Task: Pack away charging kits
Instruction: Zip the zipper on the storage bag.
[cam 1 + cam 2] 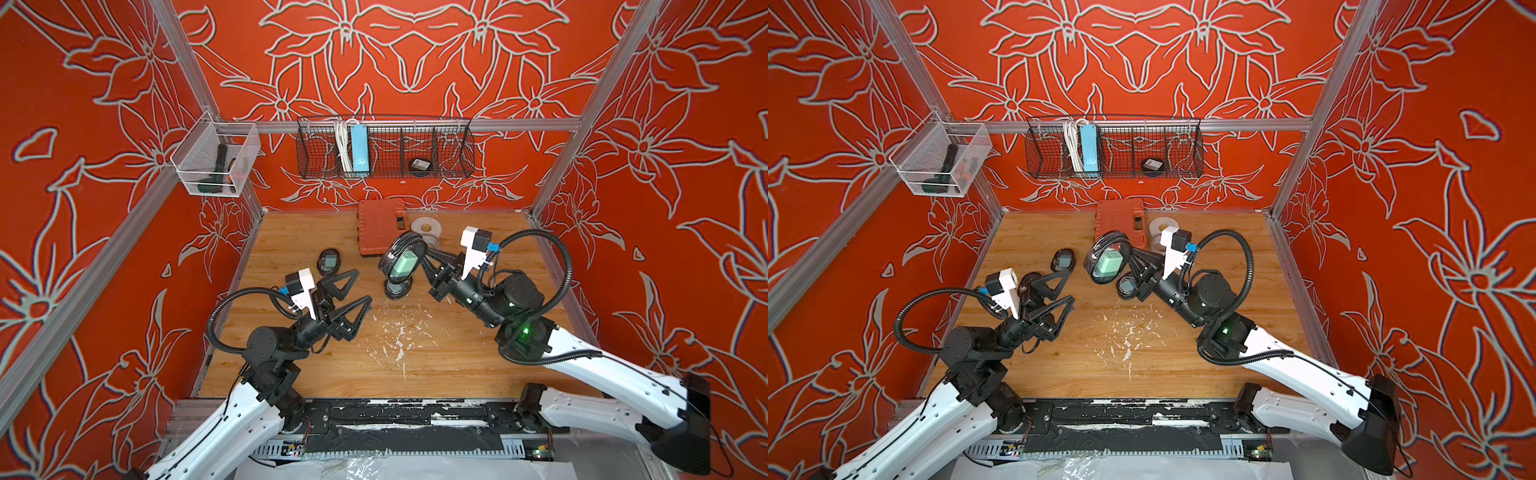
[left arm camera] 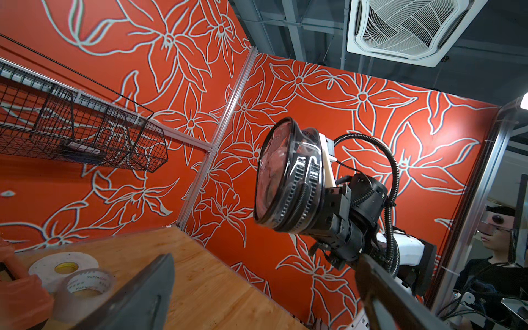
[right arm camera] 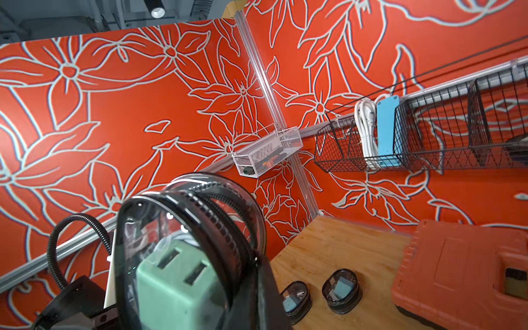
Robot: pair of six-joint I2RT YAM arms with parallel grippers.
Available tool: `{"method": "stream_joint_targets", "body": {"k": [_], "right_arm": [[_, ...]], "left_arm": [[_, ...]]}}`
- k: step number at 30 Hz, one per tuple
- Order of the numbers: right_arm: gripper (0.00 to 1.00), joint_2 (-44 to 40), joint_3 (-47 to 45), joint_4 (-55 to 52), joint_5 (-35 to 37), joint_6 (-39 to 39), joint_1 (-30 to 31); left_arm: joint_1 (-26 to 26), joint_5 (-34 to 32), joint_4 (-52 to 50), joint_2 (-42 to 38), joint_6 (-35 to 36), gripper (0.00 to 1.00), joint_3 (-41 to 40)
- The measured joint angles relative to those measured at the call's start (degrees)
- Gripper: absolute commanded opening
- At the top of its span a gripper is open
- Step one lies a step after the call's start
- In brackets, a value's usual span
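- Pouch [image 1: 390, 250] location?
- Lifted over table [image 1: 415, 357], pinched at its edge by right gripper [image 1: 424, 254], plug [image 1: 402, 263] inside. Left gripper [image 1: 363, 285] spread, empty. Zip [image 2: 297, 183] looks open: it should be kept uppermost until closed.

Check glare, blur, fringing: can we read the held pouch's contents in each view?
Both top views: sharp, evenly lit, colour fringing on the wall pattern near the edges; plug reads clearly through the pouch. Left wrist: pouch face mirrors the red wall, contents unreadable; near fingers blurred. Right wrist: plug very close and soft, small glints on the face.
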Motion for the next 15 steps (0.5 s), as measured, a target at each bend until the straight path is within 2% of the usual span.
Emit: {"method": "stream_joint_targets", "body": {"k": [6, 12, 15], "right_arm": [[0.00, 3.10, -0.17, 1.84, 2.14, 5.20, 2.38], [0.00, 5.29, -1.18, 3.67, 4.90, 8.76, 4.42], [0.00, 6.51, -1.44, 4.39, 6.54, 9.97, 5.18]], "left_arm": [[-0.15, -0.11, 6.34, 6.34, 0.52, 0.93, 1.38], [-2.40, -0.70, 8.46, 13.42, 3.15, 0.92, 4.57], [-3.54, -1.42, 8.79, 16.26, 4.28, 0.84, 5.92]]}}
